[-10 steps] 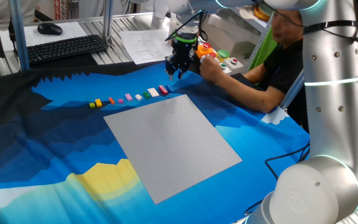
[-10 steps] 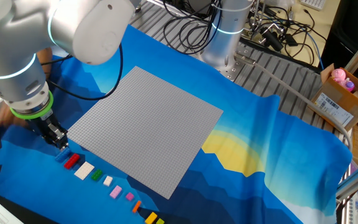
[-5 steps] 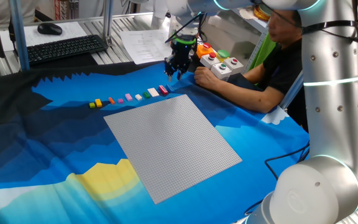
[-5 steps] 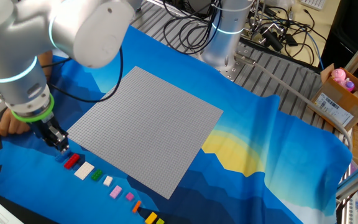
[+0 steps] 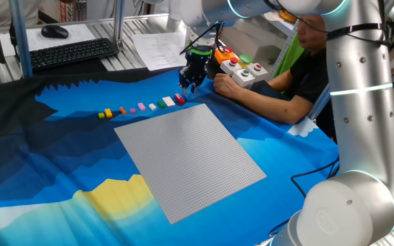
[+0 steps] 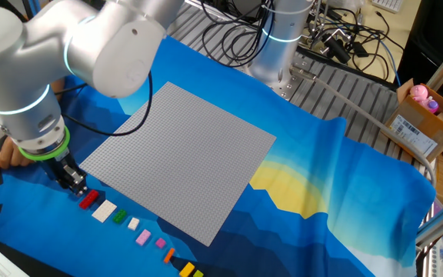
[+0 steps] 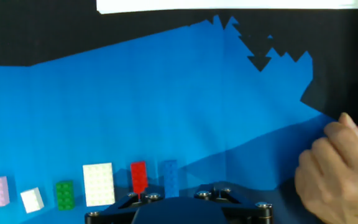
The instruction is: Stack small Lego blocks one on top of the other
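Baseplate sits beside the gripper, untouched. The gripper hangs low over the far end of the brick row, above the red brick and blue brick; can't tell how wide its jaws stand. Best to centre on one brick, drop straight, clear the neighbour, then squeeze.

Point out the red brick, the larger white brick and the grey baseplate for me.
red brick (image 7: 138, 176): hand view, middle of its top.
white brick (image 7: 98, 184): hand view, centre of its studded top.
grey baseplate (image 5: 190, 160): one fixed view, bare middle.
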### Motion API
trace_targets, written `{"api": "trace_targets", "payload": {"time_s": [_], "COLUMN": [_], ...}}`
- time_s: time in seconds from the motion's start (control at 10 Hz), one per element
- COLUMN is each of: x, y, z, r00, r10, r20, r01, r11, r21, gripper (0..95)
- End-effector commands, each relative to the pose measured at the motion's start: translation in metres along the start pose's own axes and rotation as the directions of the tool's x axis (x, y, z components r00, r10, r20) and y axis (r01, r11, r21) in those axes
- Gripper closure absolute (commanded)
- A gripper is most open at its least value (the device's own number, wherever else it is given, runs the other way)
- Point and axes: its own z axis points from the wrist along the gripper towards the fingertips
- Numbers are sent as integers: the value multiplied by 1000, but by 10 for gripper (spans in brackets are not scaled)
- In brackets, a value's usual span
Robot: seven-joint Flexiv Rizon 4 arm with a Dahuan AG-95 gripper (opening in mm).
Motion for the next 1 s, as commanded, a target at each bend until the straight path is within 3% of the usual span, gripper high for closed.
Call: {"api": "trace_targets", "payload": {"time_s": [0.1,0.2,0.6,0.7,0.9,1.0], "x": [-2,-2,-2,-2,-2,-2], "y": [0,0,0,0,0,0], "z": [3,4,8,8,8,8], "r00": [1000,1000,1000,1000,1000,1000], "r10": [-3,-1,1,1,-11,-13], "r20": [5,8,8,7,3,2], "r01": [3,1,-1,-1,11,13], "r11": [1000,1000,1000,1000,1000,1000], "r21": [-1,1,0,-1,-1,-3], "gripper": [760,570,570,760,760,950]}}
